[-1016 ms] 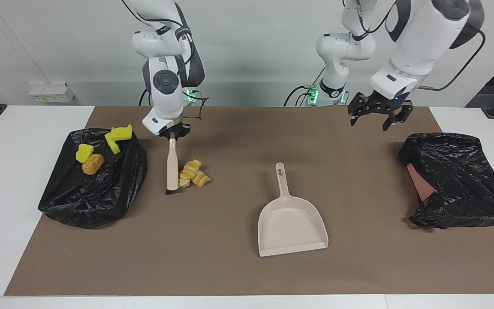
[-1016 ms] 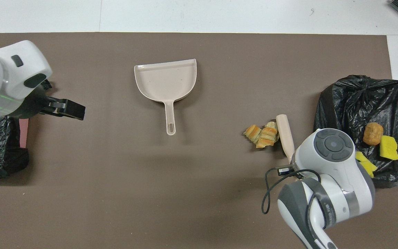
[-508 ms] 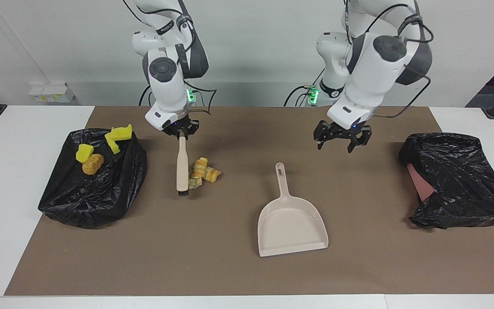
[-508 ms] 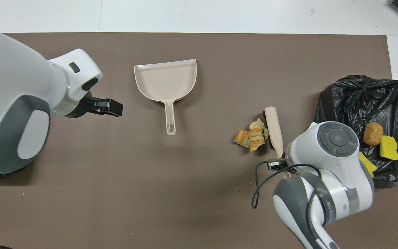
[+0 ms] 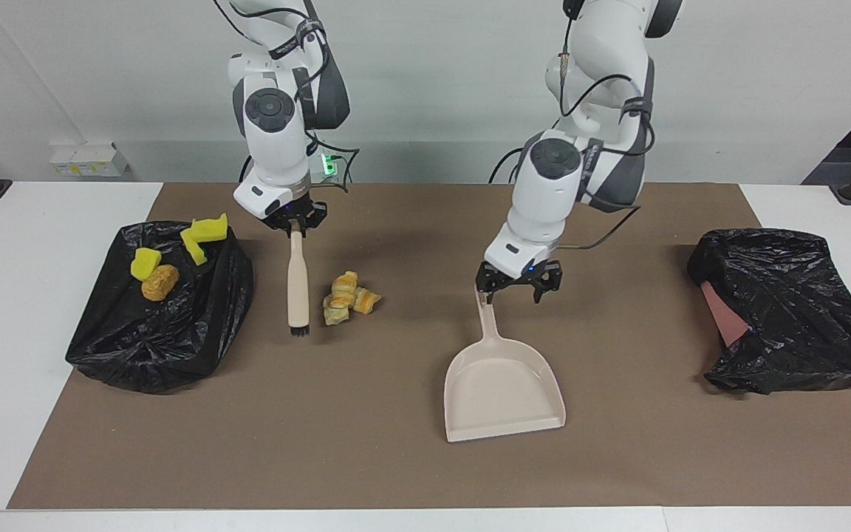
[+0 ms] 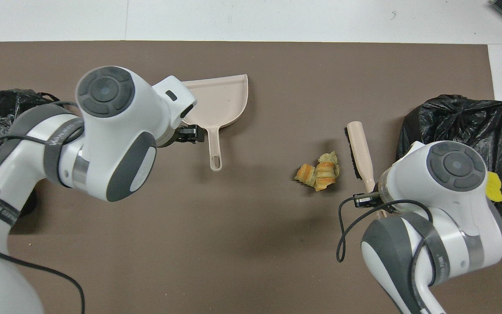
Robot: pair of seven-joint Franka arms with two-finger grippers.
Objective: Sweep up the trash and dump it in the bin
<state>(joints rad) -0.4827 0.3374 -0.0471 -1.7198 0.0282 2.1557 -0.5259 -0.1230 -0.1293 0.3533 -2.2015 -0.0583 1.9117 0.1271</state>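
- Two changes stand out since half a second ago: the left tool [image 5: 518, 287] has swung in from over bare mat to near the handle of the beige dustpan [image 5: 503, 388], and the brush [image 5: 297, 284] has slid away from the pastry chunks [image 5: 350, 297] toward the right arm's end of the worktop [image 5: 56, 414].
- Left tool: fingers spread apart, hanging well above the mat near where the dustpan handle meets the scoop; they do not touch it.
- Right tool [image 5: 293, 224]: clamped on the top of the brush handle, the brush held at a low slant with its black bristles at the brown mat [image 5: 366, 458].
- Pastry chunks: unmoved, in a small pile on the mat, now with a clear gap between them and the brush, and well apart from the dustpan.
- Remaining trash: yellow sponge bits [image 5: 204, 235] and an orange-brown lump [image 5: 159, 283] lie on top of the black bag [image 5: 152, 340] at the right arm's end, as before.
- A second black bag [image 5: 787, 310], with something pink showing at its edge, sits at the left arm's end.
- From overhead, the left arm's body hides a corner of the dustpan [image 6: 220, 98], and the right arm covers most of the sponge bits.
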